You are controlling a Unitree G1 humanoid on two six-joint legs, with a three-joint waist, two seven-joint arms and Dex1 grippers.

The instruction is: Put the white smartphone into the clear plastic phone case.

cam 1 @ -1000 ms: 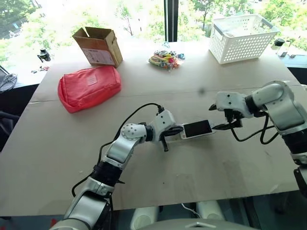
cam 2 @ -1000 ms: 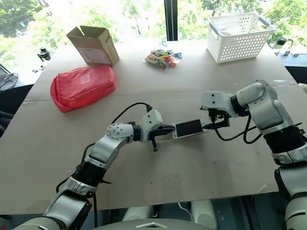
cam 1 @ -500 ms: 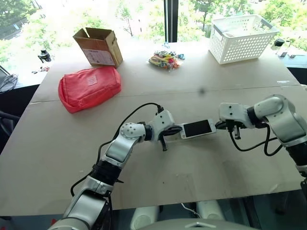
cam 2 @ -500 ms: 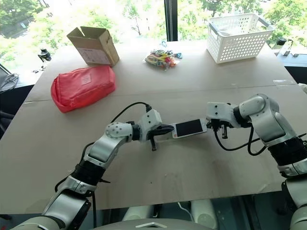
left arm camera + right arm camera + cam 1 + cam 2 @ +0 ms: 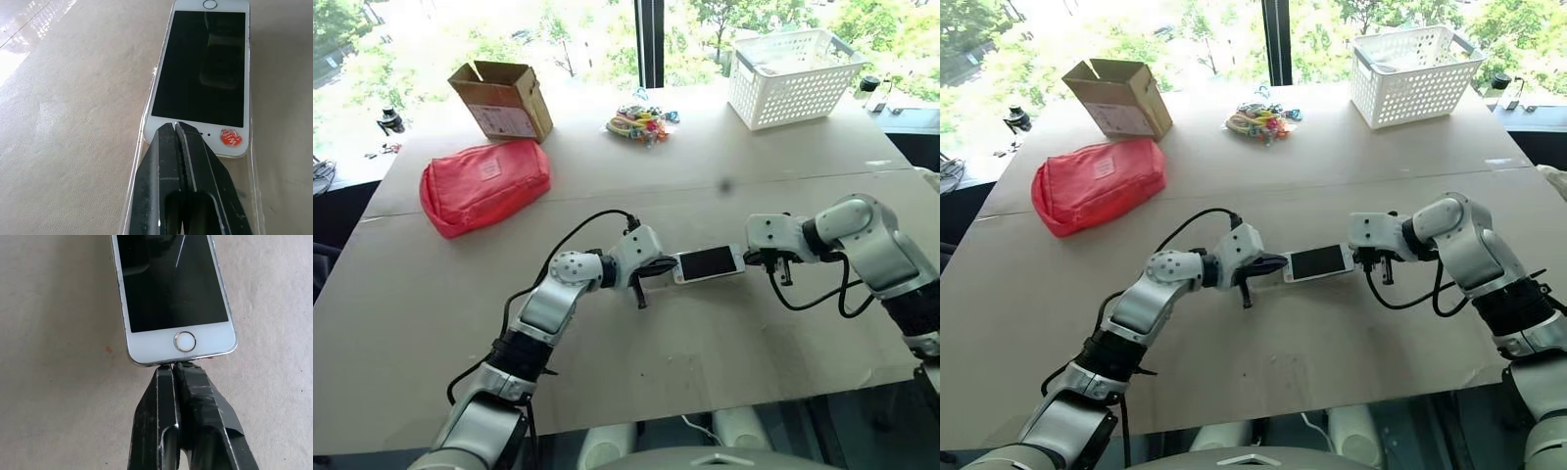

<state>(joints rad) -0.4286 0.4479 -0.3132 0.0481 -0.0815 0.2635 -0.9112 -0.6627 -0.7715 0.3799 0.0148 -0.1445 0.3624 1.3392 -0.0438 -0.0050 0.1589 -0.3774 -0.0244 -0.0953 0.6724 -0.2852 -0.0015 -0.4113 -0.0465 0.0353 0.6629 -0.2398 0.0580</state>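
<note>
- One white smartphone (image 5: 708, 263) is lying screen-up mid-worktop (image 5: 724, 343), partly seated in one clear plastic phone case (image 5: 254, 186).
- Two end effectors are clenched, grasping nothing: the left end effector (image 5: 175, 128) is pressing its tips on the phone's top end, the right end effector (image 5: 173, 366) is butting against the home-button end.
- Farther back are sitting one red pouch (image 5: 484, 184), one cardboard box (image 5: 501, 97), one pile of coloured bits (image 5: 641, 121) and one white basket (image 5: 793, 76).
</note>
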